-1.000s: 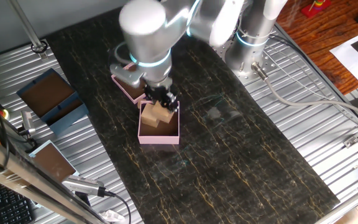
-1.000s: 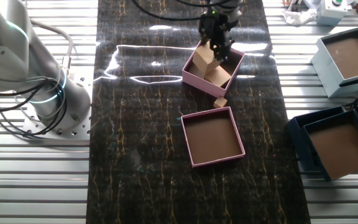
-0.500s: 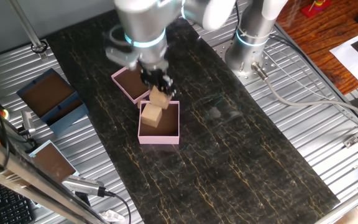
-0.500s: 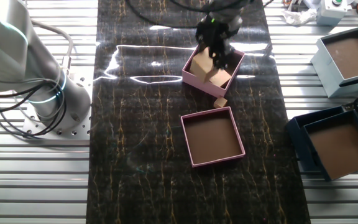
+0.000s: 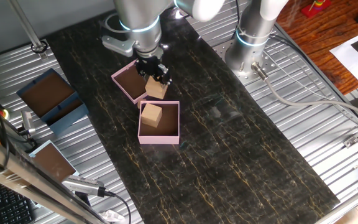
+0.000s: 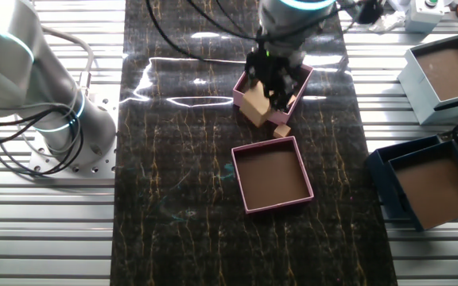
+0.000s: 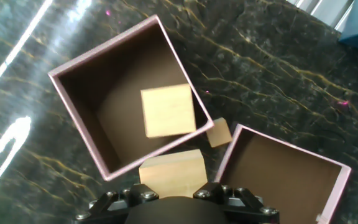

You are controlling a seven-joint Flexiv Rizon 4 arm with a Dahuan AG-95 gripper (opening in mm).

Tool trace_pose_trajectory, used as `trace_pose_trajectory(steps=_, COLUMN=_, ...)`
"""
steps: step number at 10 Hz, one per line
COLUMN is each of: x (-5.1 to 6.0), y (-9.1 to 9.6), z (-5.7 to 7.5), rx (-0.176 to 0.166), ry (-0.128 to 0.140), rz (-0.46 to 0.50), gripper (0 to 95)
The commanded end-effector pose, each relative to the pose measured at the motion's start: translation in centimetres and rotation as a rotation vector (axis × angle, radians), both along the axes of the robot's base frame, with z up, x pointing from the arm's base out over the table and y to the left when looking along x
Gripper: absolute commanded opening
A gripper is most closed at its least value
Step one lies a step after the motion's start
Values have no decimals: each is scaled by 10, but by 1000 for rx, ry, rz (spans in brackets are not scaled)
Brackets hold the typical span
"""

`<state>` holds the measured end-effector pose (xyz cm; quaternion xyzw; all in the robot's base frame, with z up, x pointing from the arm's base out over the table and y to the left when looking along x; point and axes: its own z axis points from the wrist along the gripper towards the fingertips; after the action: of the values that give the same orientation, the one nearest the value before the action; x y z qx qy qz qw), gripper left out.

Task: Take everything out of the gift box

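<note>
The pale-pink gift box (image 5: 166, 136) stands mid-table with one tan wooden block (image 5: 152, 115) inside; the hand view shows the box wall (image 7: 79, 102) and that block (image 7: 168, 111). My gripper (image 5: 156, 81) is shut on the other wooden block (image 5: 156, 89) and holds it above the table, just outside the box's far edge. In the other fixed view my gripper (image 6: 265, 95) hides most of the box (image 6: 300, 79), with the held block (image 6: 253, 106) at its left corner. In the hand view the held block (image 7: 173, 171) sits below the box corner.
A shallow pink lid tray (image 5: 124, 81) lies beside the box, also seen in the other fixed view (image 6: 270, 175) and the hand view (image 7: 284, 177). A tiny tan cube (image 6: 282, 130) lies between them. Blue boxes (image 5: 48, 96) (image 6: 432, 183) stand off the mat.
My gripper has lifted one block out of the gift box and carried it towards the lid tray side. The other block stays in the box.
</note>
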<state>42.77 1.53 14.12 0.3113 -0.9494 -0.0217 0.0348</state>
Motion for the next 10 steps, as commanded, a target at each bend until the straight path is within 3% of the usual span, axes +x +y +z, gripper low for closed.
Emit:
trace_pose_trajectory(steps=1, x=-6, y=-9, z=-5, rx=13, ry=-9, rz=22, gripper=0)
trace_pose_trajectory(steps=5, x=-7, y=-13, z=-16, rx=22, ry=-17, rz=19, gripper=0)
trace_pose_trajectory(steps=7, x=-7, y=-5, z=-29, rx=41, ry=-25, rz=12, gripper=0)
trace_pose_trajectory(steps=8, x=-7, y=-3, z=-31, rx=41, ry=-27, rz=12, gripper=190)
trace_pose_trajectory(steps=10, x=-3, y=11, z=-23, rx=41, ry=-12, rz=-23, gripper=190)
